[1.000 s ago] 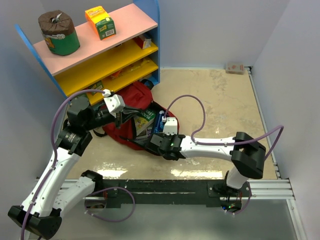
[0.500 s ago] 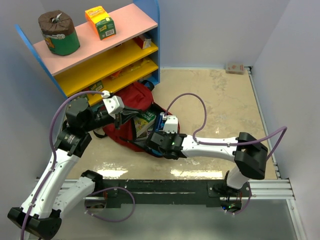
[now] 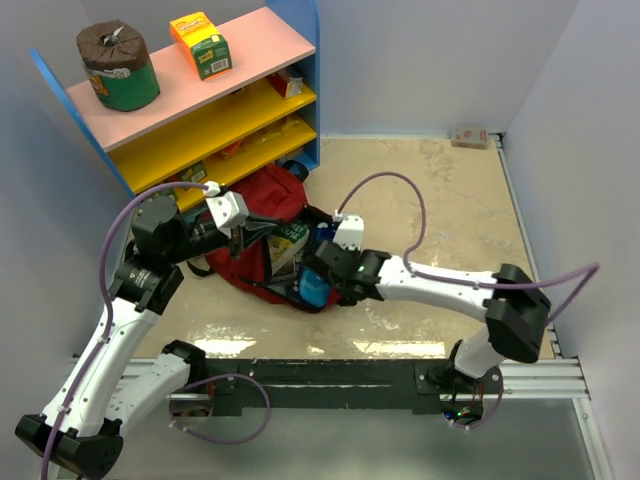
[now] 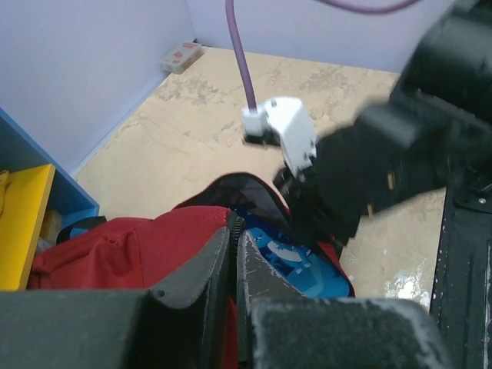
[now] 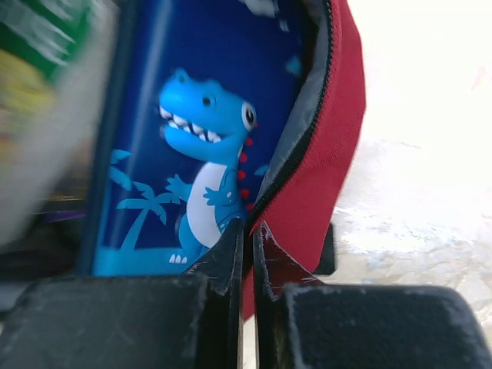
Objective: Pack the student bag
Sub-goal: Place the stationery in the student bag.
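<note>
the right gripper (image 5: 247,229) has its fingers pressed together on the zipper rim of the student bag (image 5: 338,131), pinching red fabric just beside the blue dinosaur pencil case (image 5: 192,154). the left gripper (image 4: 234,234) is clamped the same way on the opposite rim. over the last second the right wrist has swung round and its fingers have only just closed on the rim; the mouth is about as wide as before and the pencil case shows beside the book (image 3: 287,243). the bag lies on the table (image 3: 440,200) before the shelf (image 3: 200,130). i'd say the contents are settling in, with zipping not yet done.
</note>
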`<state>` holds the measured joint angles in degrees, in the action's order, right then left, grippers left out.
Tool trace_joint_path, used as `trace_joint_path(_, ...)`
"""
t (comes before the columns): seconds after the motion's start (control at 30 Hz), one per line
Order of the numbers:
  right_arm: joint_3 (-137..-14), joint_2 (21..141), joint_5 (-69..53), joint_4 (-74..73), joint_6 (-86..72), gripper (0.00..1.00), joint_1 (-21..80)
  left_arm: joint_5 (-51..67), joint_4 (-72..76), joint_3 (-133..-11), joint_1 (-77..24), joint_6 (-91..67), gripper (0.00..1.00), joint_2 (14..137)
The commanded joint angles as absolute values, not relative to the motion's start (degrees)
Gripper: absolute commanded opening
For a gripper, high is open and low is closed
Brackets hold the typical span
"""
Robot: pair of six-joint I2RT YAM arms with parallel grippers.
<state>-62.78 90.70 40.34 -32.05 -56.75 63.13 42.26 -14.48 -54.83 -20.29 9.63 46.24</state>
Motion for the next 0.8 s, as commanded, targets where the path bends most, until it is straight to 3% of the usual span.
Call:
trace_joint_path(0.0,-70.7,83.3,27.4,-26.2,-49.7,0.00,55.6,46.4,-8.3,-56.4,-20.4,10.0,0.12,45.2)
trace_joint_path(0.1,-76.5,85.0,16.0,-28.2,-47.6,0.00,49.0,46.8,-10.0,-56.3,-20.4,11.9,0.12,45.1)
trace_joint_path(0.47,-71.5,81.7,15.6,-28.8,-44.9,0.00,47.8,49.1,-10.5,-53.5,-20.5,11.9,0.13,45.1)
trace_joint_path(0.67,-70.1,76.2,23.6,-32.3,-42.2,0.00,47.8,50.3,-5.2,-49.7,-20.7,8.8,0.21,47.2)
trace_joint_path(0.77,-66.9,75.1,23.8,-34.2,-43.0,0.00,47.8,50.0,-4.5,-52.1,-21.2,8.3,0.37,49.0)
